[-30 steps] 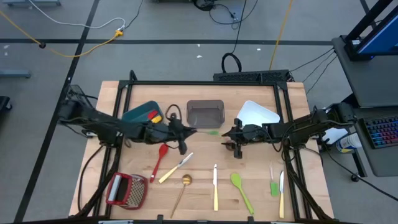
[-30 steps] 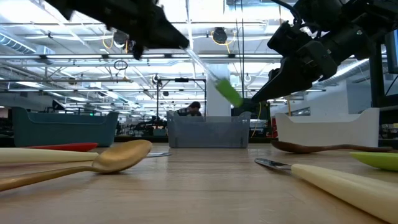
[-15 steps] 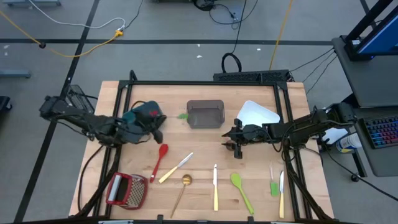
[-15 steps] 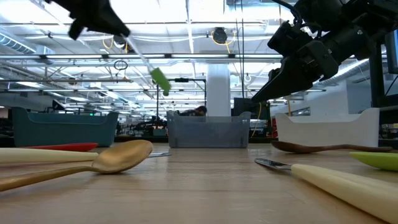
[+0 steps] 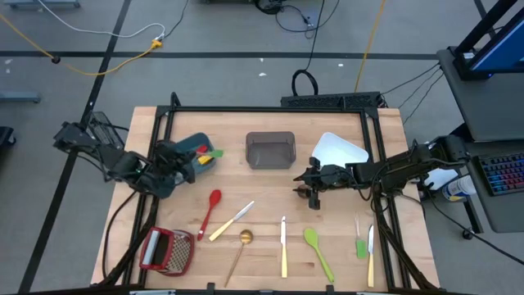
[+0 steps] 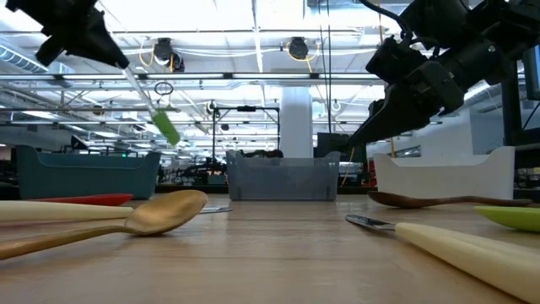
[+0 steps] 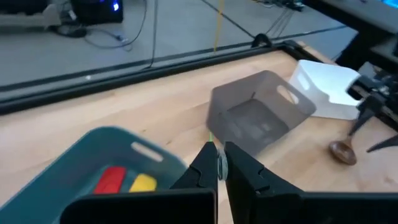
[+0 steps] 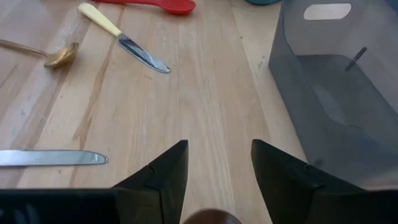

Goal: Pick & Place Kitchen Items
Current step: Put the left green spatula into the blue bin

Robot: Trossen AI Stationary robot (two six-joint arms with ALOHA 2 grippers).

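**Green spatula held over the teal bin**

The left end effector (image 5: 187,159) is clamped on the thin clear handle of a green spatula (image 6: 165,128), carrying it in the air above the teal bin (image 5: 190,144) at about ten o'clock on the tabletop (image 5: 270,197). A red (image 7: 111,179) and a yellow utensil (image 7: 143,182) already lie in that bin.

The right end effector (image 5: 304,190) hovers near the centre, its fingers (image 8: 163,171) apart and holding nothing, just above the bowl of a wooden spoon (image 7: 342,151). The grey bin (image 5: 270,150) sits at twelve o'clock, the white bin (image 5: 340,149) at one.

Across the six o'clock edge lie a red spoon (image 5: 210,211), a cream knife (image 5: 232,220), a gold spoon (image 5: 240,248), a second knife (image 5: 283,245) and a green spoon (image 5: 317,248). A red-framed grater (image 5: 167,250) rests at eight o'clock.
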